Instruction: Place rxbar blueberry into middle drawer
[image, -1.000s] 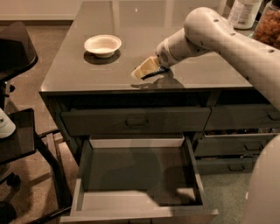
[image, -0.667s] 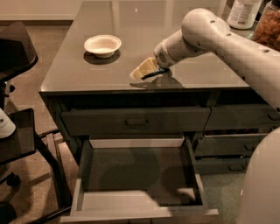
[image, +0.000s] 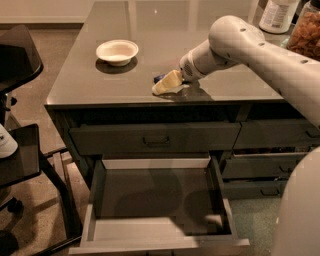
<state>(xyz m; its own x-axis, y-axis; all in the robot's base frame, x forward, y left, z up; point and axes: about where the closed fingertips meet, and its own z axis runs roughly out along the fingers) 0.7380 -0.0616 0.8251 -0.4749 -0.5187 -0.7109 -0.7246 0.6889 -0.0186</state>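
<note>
My gripper (image: 167, 83) is down on the counter top near its front edge, right of the middle, and my pale arm (image: 250, 45) reaches in from the right. A small dark navy piece of the rxbar blueberry (image: 159, 78) shows at the gripper's far left side, touching it; the rest of the bar is hidden by the gripper. The middle drawer (image: 150, 197) is pulled out wide open below the counter's front, its pale grey floor bare, directly below and in front of the gripper.
A white bowl (image: 117, 51) sits on the counter to the left. The shallow top drawer (image: 155, 139) is closed. Narrower drawers (image: 270, 165) stand at the right. A white jug (image: 277, 15) and a snack jar (image: 306, 27) are at the back right. A black chair (image: 20, 150) stands left.
The gripper has stayed low on the counter at the bar and shifted only slightly. The drawer and the bowl have not moved.
</note>
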